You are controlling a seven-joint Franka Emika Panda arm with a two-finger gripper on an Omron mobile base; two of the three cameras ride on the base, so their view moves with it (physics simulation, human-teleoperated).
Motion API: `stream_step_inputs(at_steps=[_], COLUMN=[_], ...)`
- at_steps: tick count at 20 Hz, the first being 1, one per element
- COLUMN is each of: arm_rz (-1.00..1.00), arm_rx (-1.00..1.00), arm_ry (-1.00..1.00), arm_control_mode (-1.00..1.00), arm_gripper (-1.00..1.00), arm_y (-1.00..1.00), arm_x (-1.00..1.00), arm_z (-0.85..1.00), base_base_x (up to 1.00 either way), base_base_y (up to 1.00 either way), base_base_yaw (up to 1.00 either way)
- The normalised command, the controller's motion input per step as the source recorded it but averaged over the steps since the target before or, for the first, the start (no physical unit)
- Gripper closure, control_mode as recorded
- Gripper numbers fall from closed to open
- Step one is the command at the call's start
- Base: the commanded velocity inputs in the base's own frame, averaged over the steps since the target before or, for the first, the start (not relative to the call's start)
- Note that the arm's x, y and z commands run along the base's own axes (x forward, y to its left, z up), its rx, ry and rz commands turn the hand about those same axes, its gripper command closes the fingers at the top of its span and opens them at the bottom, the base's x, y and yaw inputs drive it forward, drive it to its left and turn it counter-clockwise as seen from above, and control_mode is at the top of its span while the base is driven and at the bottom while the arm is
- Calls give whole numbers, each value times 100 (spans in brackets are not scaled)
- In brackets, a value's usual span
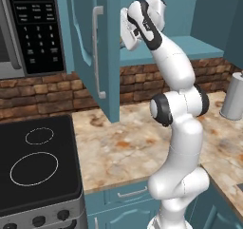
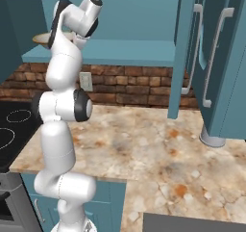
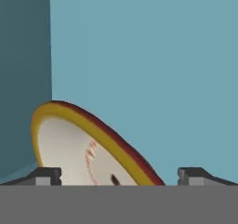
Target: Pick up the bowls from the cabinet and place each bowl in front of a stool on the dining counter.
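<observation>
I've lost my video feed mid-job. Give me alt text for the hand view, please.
A shallow cream bowl with a yellow-tan and dark red rim sits close in front of the open gripper, tilted across the lower left of the picture. Its two dark fingertips stand wide apart, one at each side, not touching it. Behind is the plain teal inside of the cabinet.

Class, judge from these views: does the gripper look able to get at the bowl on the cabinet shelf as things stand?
Probably yes. The cabinet door stands open, the gripper is open, and the bowl lies right ahead between its fingertips with nothing between them.
</observation>
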Motion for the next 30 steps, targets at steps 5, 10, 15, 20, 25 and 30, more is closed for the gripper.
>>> stream_step_inputs(at_steps=[5, 10, 15, 20, 25, 30], arm_rz=[4, 2, 0, 0, 0, 0], arm_rx=[0, 0, 0, 0, 0, 0], arm_ry=[0, 0, 0, 0, 0, 0], arm_control_mode=[-100, -100, -100, -100, -100, -100], arm_gripper=[-100, -100, -100, -100, -100, 100], arm_y=[16, 14, 5, 0, 0, 0], arm_x=[-32, -29, -8, 0, 0, 0], arm_z=[-17, -16, -5, 0, 0, 0], base_base_x=[0, 0, 0, 0, 0, 0], base_base_y=[0, 0, 0, 0, 0, 0], base_base_yaw=[0, 0, 0, 0, 0, 0])
